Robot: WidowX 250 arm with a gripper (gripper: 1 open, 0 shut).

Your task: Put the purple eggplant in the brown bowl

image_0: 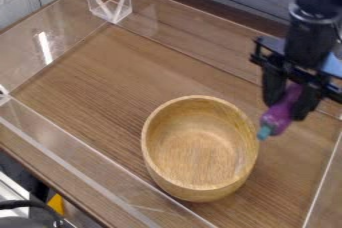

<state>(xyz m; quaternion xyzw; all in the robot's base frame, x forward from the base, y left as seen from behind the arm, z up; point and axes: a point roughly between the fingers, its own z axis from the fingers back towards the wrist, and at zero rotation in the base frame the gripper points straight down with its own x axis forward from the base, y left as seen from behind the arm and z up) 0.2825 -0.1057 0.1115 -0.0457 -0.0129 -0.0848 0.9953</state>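
- The gripper [285, 115] is hanging nose-down over the right side of the table [134, 67], its dark fingers pinched shut around the purple eggplant [279, 119].
- The eggplant is dangling clear of the wood, held near its upper end; its long axis is running roughly from one o'clock down to seven o'clock, with the teal stem cap at the low end.
- That low tip is hovering just beside the brown bowl [201, 147], right at the rim's outer edge at about three o'clock on the bowl; I cannot tell whether it is already over the rim or only beside it.
- From the gripper, the bowl's hollow is lying toward eight o'clock, down and to the left in the picture, so that is the line the carry is depending on.
- The bowl is sitting empty, far wider than the eggplant, so I am judging that aim is not needing to be fine once the eggplant is past the rim.
- The risk I am seeing is the hanging stem end clipping the thick rim if the arm is sliding across too low.
- The clear wall [80, 162] around the table is standing close to the bowl on its lower-left side.
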